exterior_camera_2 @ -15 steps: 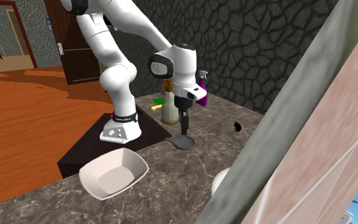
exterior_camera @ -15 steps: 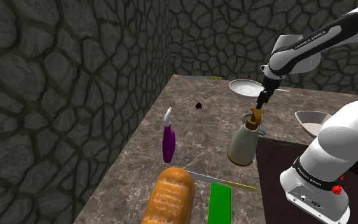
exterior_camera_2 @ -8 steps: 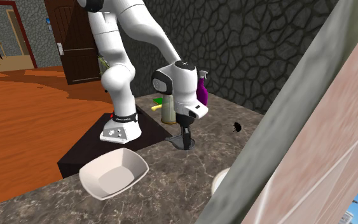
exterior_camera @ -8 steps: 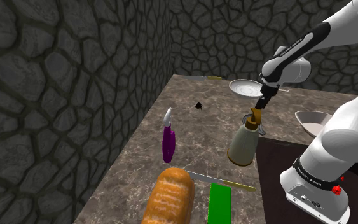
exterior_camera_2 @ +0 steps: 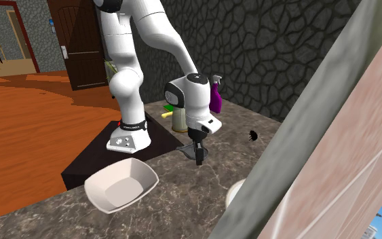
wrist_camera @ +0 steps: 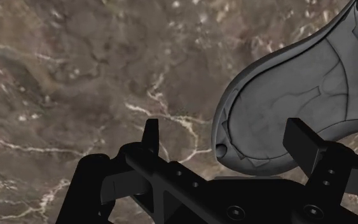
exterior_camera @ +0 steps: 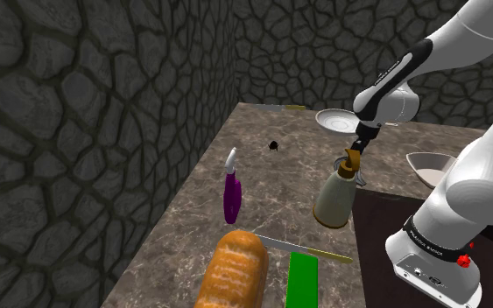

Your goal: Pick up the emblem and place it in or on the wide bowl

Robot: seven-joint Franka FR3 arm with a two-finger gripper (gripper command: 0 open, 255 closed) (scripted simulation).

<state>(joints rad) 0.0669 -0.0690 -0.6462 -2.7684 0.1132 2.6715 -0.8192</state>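
Wrist view, gripper: my gripper is low over the counter, fingers spread wide, clasping nothing.
Wrist view, emblem: the emblem is grey, flat and shield-like, lying on the brown veined stone. Its rounded end reaches into the gap between my fingers. The rest runs out past one finger. Whether that finger touches it: cannot tell.
Second exterior view, gripper: points straight down, tips at or just above the counter, at the emblem's edge toward that view's right.
Second exterior view, emblem: a dark grey slab showing beside my fingers, toward that view's left.
Wide bowl: white, angular, lying open and upright by the corner of the dark stand, well apart from the emblem. In the shoulder view its rim shows behind my arm.
Round dish: white, at the counter's far end in the shoulder view, near my wrist.
Beige bottle: upright, brown cap, just below my gripper in the shoulder view.
Purple spray bottle: standing, toward the stone wall.
Near end of counter, shoulder view: bread loaf, knife, green strip.
Small black thing: on the counter, too small to name.
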